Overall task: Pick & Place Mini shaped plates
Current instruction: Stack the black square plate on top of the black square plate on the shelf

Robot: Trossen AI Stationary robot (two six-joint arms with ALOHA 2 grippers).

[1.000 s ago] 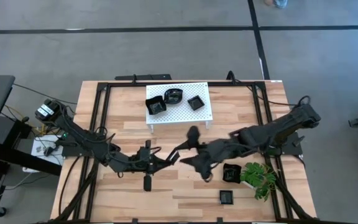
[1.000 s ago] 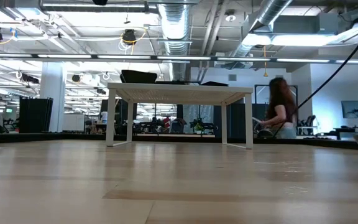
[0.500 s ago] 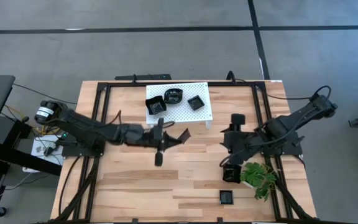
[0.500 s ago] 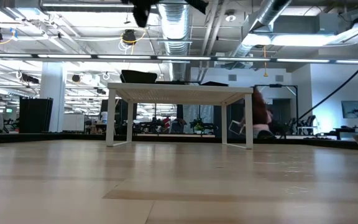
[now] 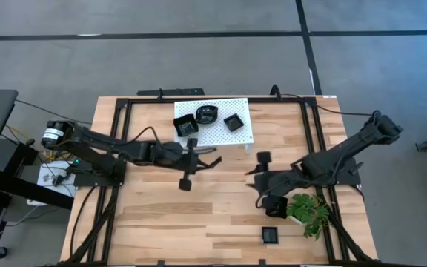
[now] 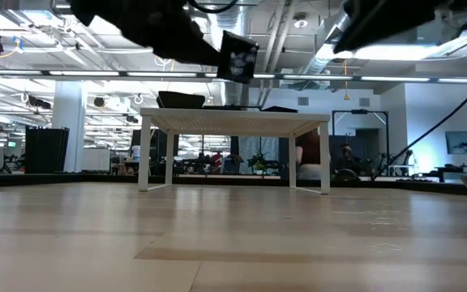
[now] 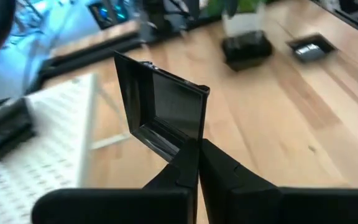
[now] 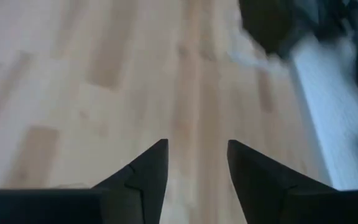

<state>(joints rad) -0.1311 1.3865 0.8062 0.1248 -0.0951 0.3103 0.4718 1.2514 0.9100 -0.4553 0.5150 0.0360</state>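
Left wrist view: gripper-pinched square plate

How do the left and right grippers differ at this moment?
The left gripper is shut on a square black plate; the right gripper holds nothing, its fingers apart over bare wood. The left one is beside the white rack, where three plates already sit; the right one is out over the table's right half, near the plant and two plates on the wood. Both are dark, two-fingered and off the table.
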